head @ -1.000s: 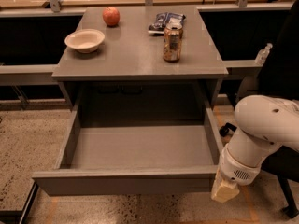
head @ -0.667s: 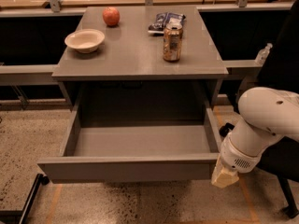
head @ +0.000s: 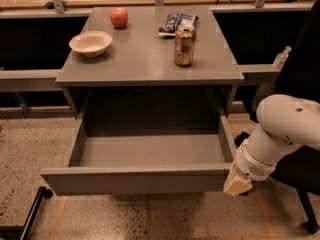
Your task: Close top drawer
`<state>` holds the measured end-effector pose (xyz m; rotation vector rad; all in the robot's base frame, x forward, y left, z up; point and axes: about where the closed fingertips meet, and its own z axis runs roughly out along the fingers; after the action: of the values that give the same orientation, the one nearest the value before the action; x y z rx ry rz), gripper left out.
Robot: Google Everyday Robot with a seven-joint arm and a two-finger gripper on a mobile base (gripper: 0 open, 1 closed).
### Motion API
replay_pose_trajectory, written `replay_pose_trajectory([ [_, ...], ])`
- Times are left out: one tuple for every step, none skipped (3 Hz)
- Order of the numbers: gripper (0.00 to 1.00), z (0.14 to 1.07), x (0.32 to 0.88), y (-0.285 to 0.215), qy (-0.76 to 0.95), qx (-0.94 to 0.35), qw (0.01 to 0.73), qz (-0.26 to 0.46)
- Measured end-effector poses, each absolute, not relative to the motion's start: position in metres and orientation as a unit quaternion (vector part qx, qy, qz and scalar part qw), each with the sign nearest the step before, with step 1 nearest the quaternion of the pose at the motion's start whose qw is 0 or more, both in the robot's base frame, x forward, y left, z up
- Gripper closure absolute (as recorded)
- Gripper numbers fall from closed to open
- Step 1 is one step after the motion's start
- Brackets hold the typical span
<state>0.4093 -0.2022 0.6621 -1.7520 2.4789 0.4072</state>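
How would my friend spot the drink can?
Look at the grey table top above the open top drawer, whose right front corner the gripper sits by. The can stands upright right of centre, the only tall thing, in front of a flat snack bag.

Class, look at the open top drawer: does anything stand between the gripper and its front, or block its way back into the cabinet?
Nothing visible does. The gripper is at the right end of the top drawer front, with no object between them. The tray shows nothing inside, and the cabinet opening behind it looks unobstructed.
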Motion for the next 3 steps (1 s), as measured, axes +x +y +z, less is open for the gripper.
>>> replay_pose_trajectory([
  [1.0,0.659,0.415,-0.203,0.809,-0.571,0.046,0.131],
  [1.0,0.658,0.466,-0.204,0.804,-0.576,0.087,0.118],
  [1.0,0.658,0.466,-0.204,0.804,-0.576,0.087,0.118],
])
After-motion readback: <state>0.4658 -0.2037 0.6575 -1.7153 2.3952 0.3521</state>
